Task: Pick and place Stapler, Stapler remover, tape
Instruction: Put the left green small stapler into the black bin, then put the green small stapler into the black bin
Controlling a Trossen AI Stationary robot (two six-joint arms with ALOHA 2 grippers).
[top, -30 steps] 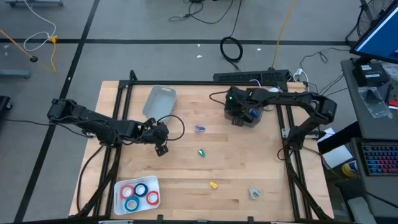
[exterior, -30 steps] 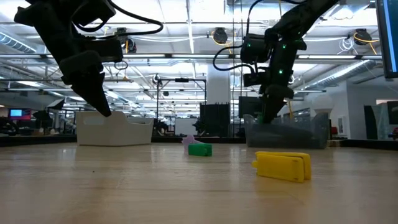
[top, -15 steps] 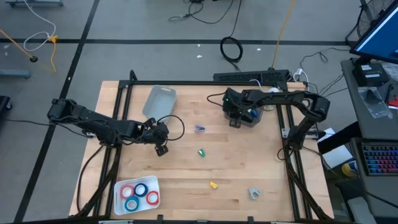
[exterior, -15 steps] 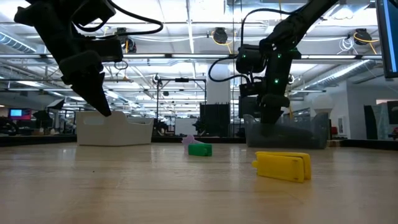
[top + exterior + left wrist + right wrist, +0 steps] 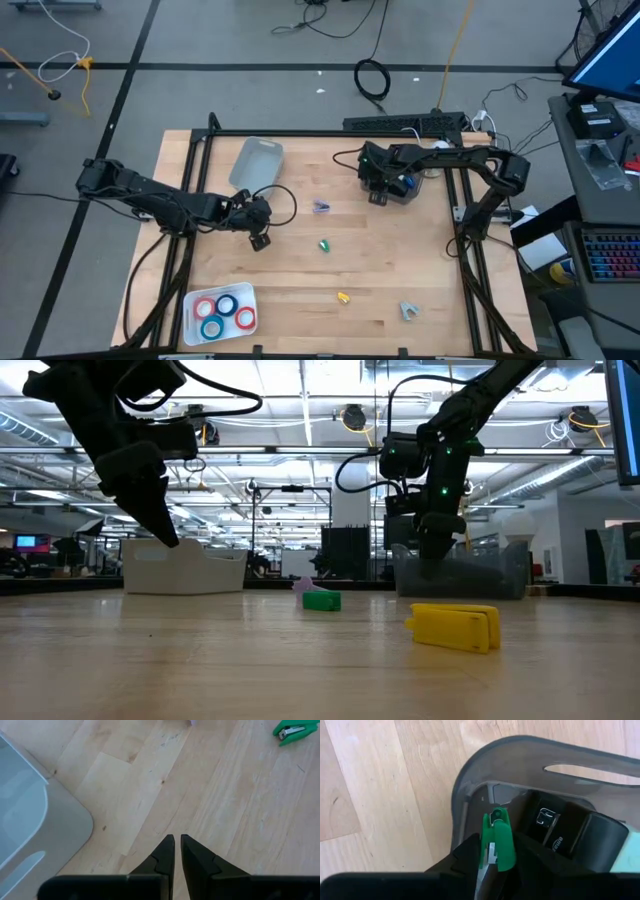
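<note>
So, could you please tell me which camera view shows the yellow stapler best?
The low view: the yellow stapler lies close, side-on, on the table. The high view shows it only as a speck; neither wrist view shows it.

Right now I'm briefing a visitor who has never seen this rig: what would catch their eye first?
Probably the right end effector over the dark bin at the table's far right, a small green stapler between its fingers. Next, the white tray of red and blue tape rolls at the near left corner. The left end effector hangs shut above bare wood.
</note>
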